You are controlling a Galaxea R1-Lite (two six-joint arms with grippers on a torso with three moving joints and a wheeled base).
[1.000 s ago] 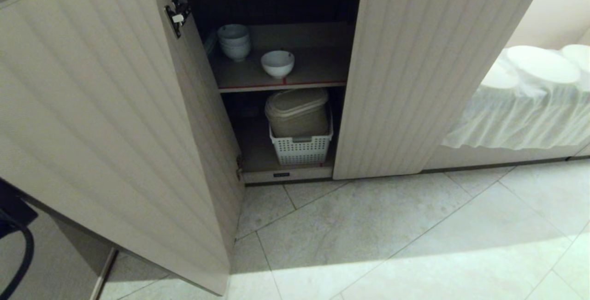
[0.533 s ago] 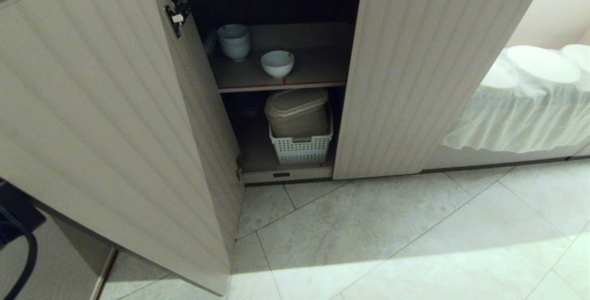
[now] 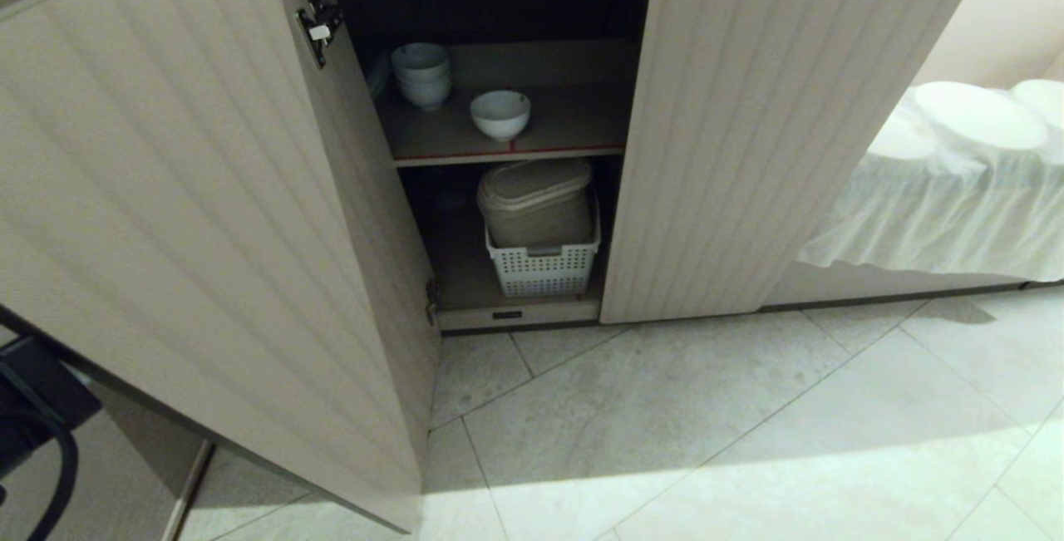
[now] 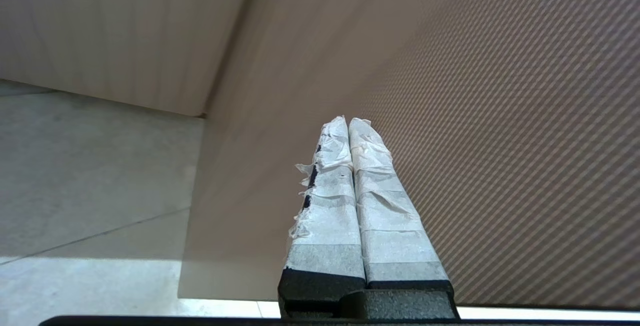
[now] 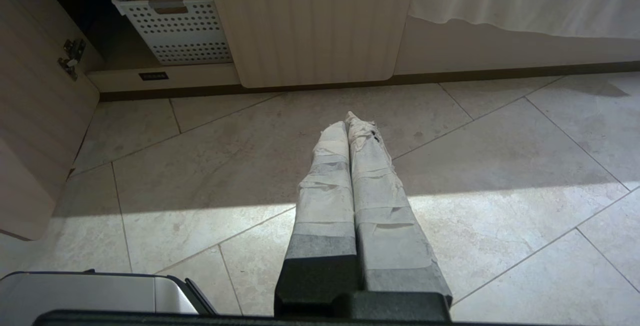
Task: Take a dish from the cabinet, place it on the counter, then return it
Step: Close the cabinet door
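The dish (image 3: 499, 113), a single white bowl, stands on the upper shelf of the cabinet (image 3: 507, 150), just behind the red edge strip. The cabinet's left door (image 3: 208, 217) is swung wide open. My left gripper (image 4: 348, 121) is shut and empty, its taped fingertips close to the door's outer face (image 4: 450, 90), low and to the left of the opening. In the head view only a black part of the left arm (image 3: 33, 408) shows. My right gripper (image 5: 348, 119) is shut and empty above the floor tiles. The counter is out of view.
A stack of white bowls (image 3: 422, 74) sits at the shelf's back left. Below, a white perforated basket (image 3: 542, 267) holds a beige lidded container (image 3: 536, 202). The right door (image 3: 731, 125) is closed. A white cloth with plates (image 3: 972, 121) lies at the right.
More of the left arm's black part shows at the lower left, shifted right. The open door's lower corner has swung slightly to the right. The dish has not moved.
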